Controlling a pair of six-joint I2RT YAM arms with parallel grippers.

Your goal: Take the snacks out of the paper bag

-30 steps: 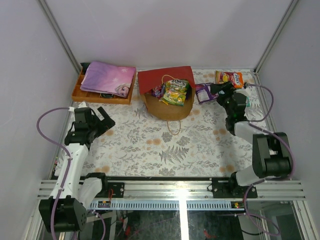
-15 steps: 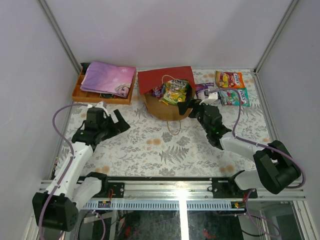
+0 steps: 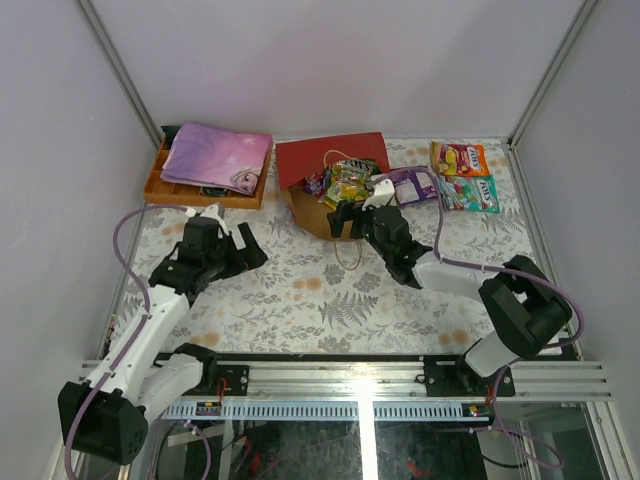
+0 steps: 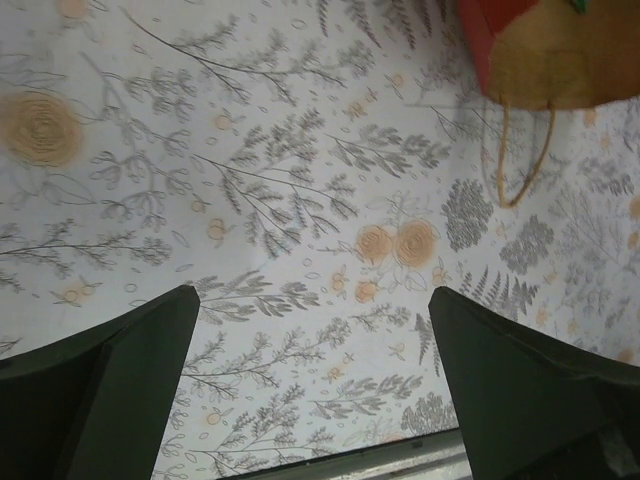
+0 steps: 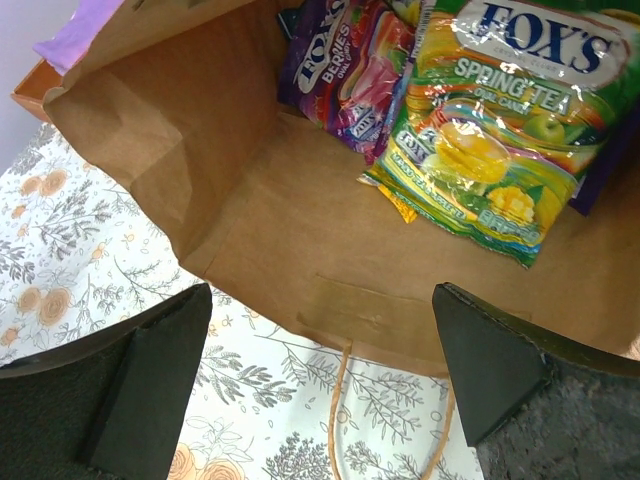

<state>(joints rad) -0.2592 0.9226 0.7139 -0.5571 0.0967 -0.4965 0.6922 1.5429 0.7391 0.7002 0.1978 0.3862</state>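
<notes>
- From above: on the flowered tablecloth (image 3: 300,290) the red paper bag (image 3: 330,158) gapes open. The right gripper (image 3: 350,212), jaws apart, hovers at its mouth.
- Left wrist: the left gripper (image 4: 312,295) hangs spread wide over the cloth, holding nothing.
- Right wrist: the Fox's Spring Tea packet (image 5: 490,140) lies nearest. I'd reach deeper and pinch its lower edge, not the kraft.

Found the mouth of the paper bag (image 5: 230,200) gaping toward the right gripper (image 5: 322,292), with bare brown paper inside in front of the snacks (image 5: 490,130). Saw only the thin handle (image 5: 338,420) on the table just before the rim. Noted free table (image 3: 300,290) between both arms and under the spread left gripper (image 4: 312,292). Met the tray (image 3: 205,192) at far left, and loose packets (image 3: 458,158) right of the bag.
</notes>
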